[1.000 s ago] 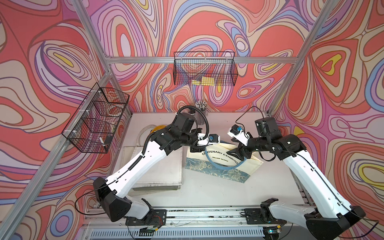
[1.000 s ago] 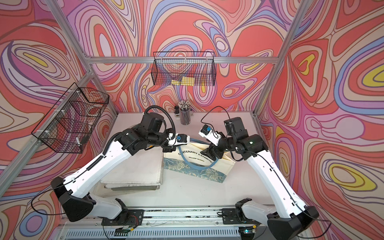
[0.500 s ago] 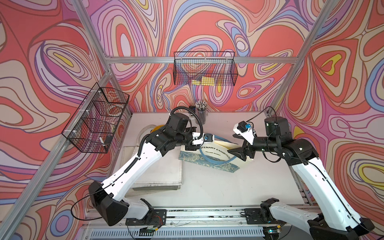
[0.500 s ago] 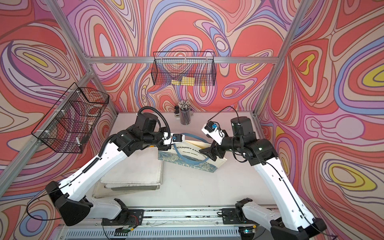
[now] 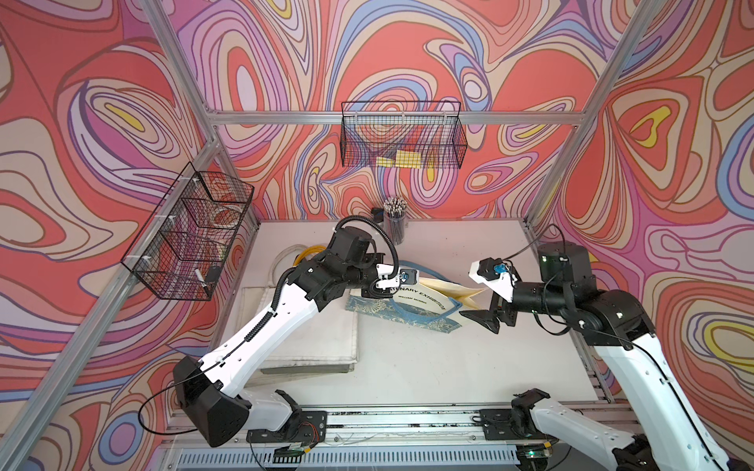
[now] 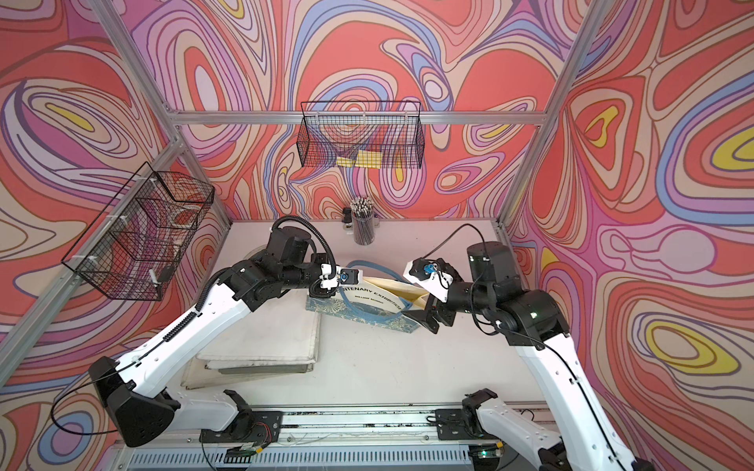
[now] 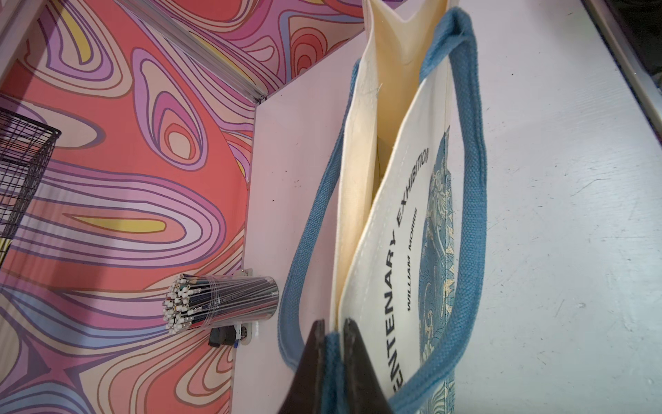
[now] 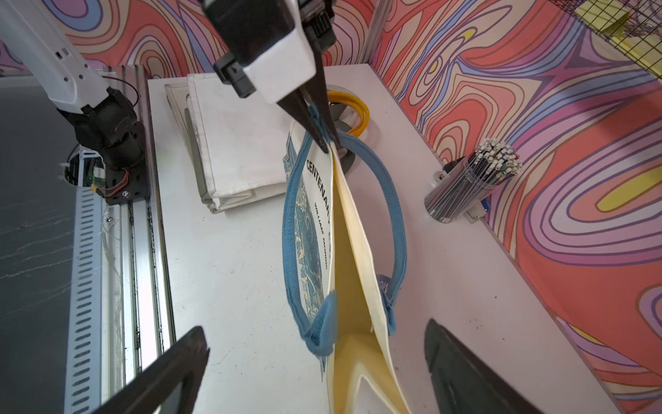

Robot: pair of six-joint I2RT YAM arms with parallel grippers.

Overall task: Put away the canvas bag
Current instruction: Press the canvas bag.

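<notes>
Canvas bag [image 5: 412, 304] sat mid-table [image 5: 428, 367], mouth gaping toward the right arm. Left gripper [image 7: 333, 328] was clenched on its rim, right at the base of the blue handle [image 7: 469, 222]. Right gripper [image 8: 317, 333] was released — jaws spread wide either side of the bag's far end, not touching it. Folded white bags [image 5: 310, 334] lay just beside it, under the left arm.

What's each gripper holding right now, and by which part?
The left gripper pinches the canvas tote bag at its top rim, where a blue handle is sewn on. The right gripper is open, holding nothing.
</notes>
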